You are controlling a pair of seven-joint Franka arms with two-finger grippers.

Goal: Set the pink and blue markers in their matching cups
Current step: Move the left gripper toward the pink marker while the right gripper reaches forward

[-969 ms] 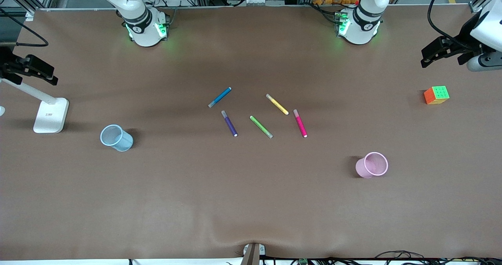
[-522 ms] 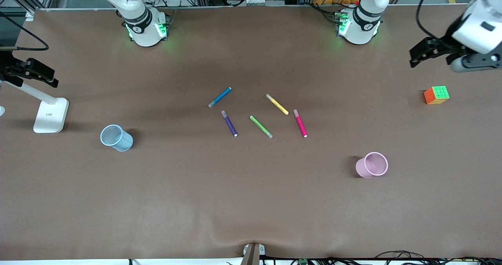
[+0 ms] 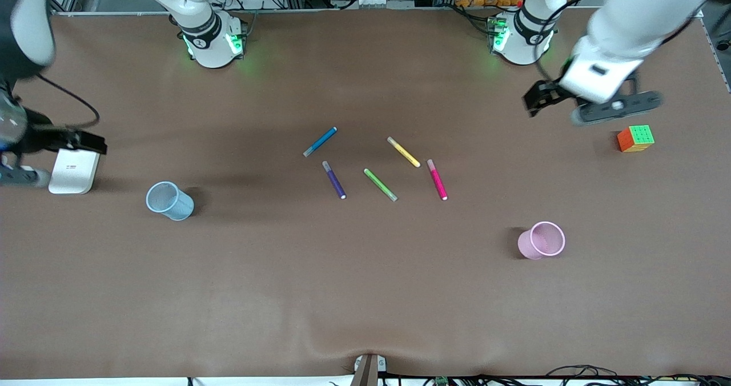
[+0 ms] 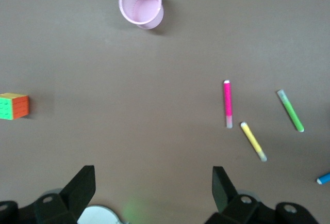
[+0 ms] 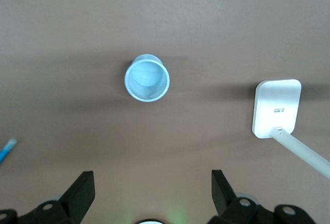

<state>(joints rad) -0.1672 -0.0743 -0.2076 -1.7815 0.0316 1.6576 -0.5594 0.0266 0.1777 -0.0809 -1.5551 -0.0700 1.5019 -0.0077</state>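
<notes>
The pink marker (image 3: 437, 179) and blue marker (image 3: 320, 141) lie flat mid-table among other pens. The pink cup (image 3: 542, 240) stands upright toward the left arm's end, nearer the front camera than the pens. The blue cup (image 3: 169, 201) stands toward the right arm's end. My left gripper (image 3: 538, 98) is open and empty, in the air over bare table near its base; its wrist view shows the pink marker (image 4: 227, 104) and pink cup (image 4: 141, 3). My right gripper (image 3: 85, 142) is open and empty over the white stand; its wrist view shows the blue cup (image 5: 147, 78).
A dark purple pen (image 3: 334, 179), a green pen (image 3: 380, 184) and a yellow pen (image 3: 404, 152) lie between the two markers. A colour cube (image 3: 635, 138) sits near the left arm's end. A white stand base (image 3: 72, 171) sits near the right arm's end.
Both arms have swung in from the table's ends. The left gripper moved from past the cube toward its base; the right gripper came over the white stand. Pens and cups have not moved.
</notes>
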